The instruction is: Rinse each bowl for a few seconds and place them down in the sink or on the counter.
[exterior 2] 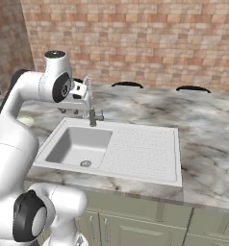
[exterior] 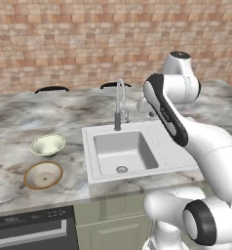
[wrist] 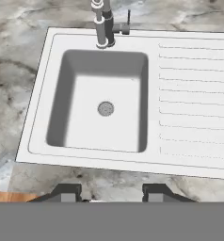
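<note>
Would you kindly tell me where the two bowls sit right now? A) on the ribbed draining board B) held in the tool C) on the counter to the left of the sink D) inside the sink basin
C: the green-cream bowl and the tan-rimmed bowl rest on the counter left of the sink, whose basin holds nothing.

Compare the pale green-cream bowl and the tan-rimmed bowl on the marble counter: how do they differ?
The pale green-cream bowl is deeper; the tan-orange-rimmed bowl is shallower and wider. The green one sits farther back, the tan one nearer the counter's front edge. Both stand upright, empty, on the marble counter left of the sink.
</note>
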Controlling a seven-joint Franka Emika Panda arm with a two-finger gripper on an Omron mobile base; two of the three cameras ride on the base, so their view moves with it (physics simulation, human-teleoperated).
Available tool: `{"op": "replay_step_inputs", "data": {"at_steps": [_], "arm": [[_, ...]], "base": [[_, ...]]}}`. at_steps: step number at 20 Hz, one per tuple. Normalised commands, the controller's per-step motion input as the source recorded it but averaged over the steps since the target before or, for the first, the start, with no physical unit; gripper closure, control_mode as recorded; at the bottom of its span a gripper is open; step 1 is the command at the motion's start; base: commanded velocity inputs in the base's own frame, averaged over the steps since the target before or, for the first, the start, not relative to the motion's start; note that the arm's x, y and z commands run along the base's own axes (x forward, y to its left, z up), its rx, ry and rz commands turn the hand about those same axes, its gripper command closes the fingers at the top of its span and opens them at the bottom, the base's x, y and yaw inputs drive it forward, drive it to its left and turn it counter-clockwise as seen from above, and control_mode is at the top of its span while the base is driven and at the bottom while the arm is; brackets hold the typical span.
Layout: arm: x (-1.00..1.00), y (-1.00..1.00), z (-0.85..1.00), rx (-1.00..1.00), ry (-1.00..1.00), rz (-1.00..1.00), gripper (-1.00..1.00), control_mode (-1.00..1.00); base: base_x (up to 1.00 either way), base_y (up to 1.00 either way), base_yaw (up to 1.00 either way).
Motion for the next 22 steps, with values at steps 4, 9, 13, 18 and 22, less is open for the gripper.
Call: {"op": "replay_step_inputs", "data": {"at_steps": [4,9,13,18,22], "arm": [[-0.26,0.04,0.0,-0.01,-0.08,0.0,-1.0,-1.0],[-0.52,-0.02,-0.01,0.0,-0.09,0.0,-1.0,-1.0],[-0.35,-0.2,-0.04,0.0,-0.19,0.0,-1.0,-1.0],[-0.06,-0.23,-0.06,0.0,-0.22,0.04,-1.0,-1.0],[0.0,-0.22,-0.1,0.0,-0.22,0.07,-1.0,-1.0]], "base": [[0.0,0.0,0.0],[0.0,0.0,0.0],[0.0,0.0,0.0],[0.0,0.0,0.0],[0.0,0.0,0.0]]}}
